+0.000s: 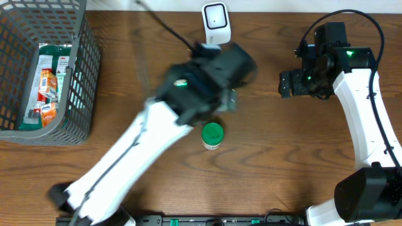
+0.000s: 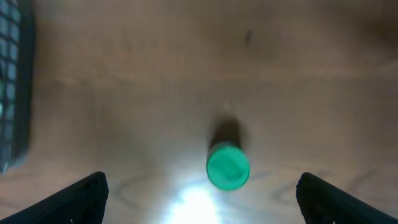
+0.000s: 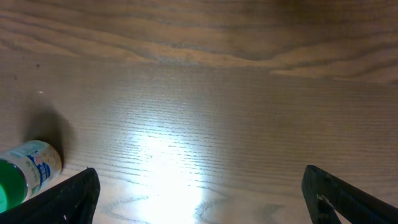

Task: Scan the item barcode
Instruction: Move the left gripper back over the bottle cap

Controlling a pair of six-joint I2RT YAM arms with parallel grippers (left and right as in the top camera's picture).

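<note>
Left gripper (image 2: 202, 182) hung with its jaws spread wide and nothing between them, right above the small white plastic bottle with the green screw cap (image 2: 227, 167). The bottle appeared to stand cap-up on the brown wooden table (image 1: 282, 150), near the middle and towards the front edge. The left arm showed blurred in the overhead view.

Over to the right gripper (image 3: 200, 177): jaws wide apart too, empty, hovering over bare wood well off to the side.

The bottle looked light and rigid, but its round, glossy wall could slip or roll. The best hold was probably across the body just under the cap, leaving the label uncovered.

The white barcode scanner (image 1: 215, 22) stood at the far edge, and a grey plastic basket of packets (image 1: 78, 94) sat far left.
</note>
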